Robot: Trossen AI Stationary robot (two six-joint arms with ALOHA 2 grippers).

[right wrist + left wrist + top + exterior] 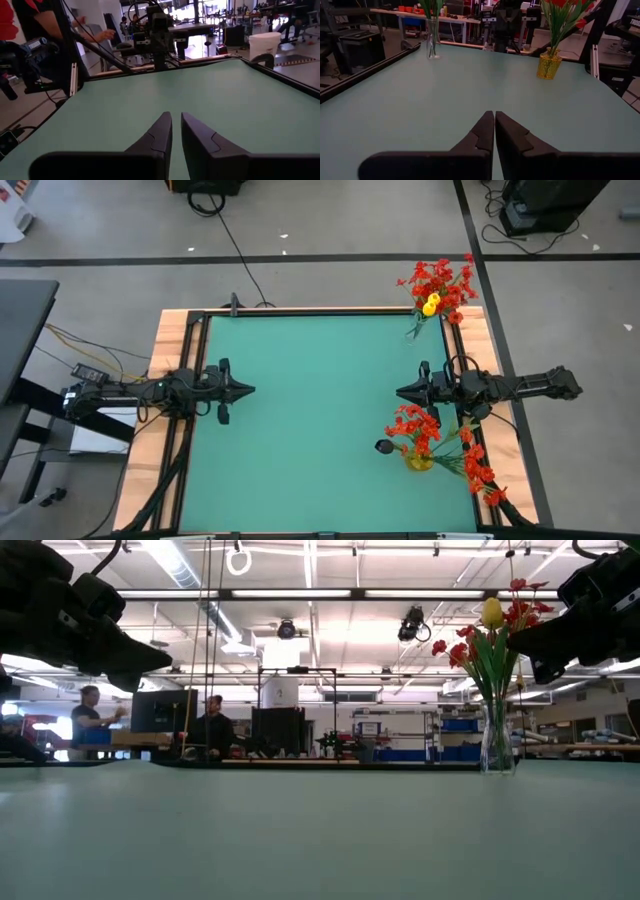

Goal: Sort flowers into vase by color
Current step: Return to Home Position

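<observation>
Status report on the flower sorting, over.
Left claw shut, empty; right claw nearly shut, empty. Flowers in clear vase, more in yellow vase. Nothing blocking.

Matt green table [310, 410] (wooden edges), clear glass vase [497, 745], matt-black fingers [482, 132].

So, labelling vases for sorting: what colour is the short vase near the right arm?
Yellow; the short vase shows best in the left wrist view.

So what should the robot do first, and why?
Probably open the right gripper and move it toward the yellow vase. Both grippers hover empty with fingers together, and that vase beside the right arm mixes red flowers with a dark one. The left gripper is farther away.
</observation>
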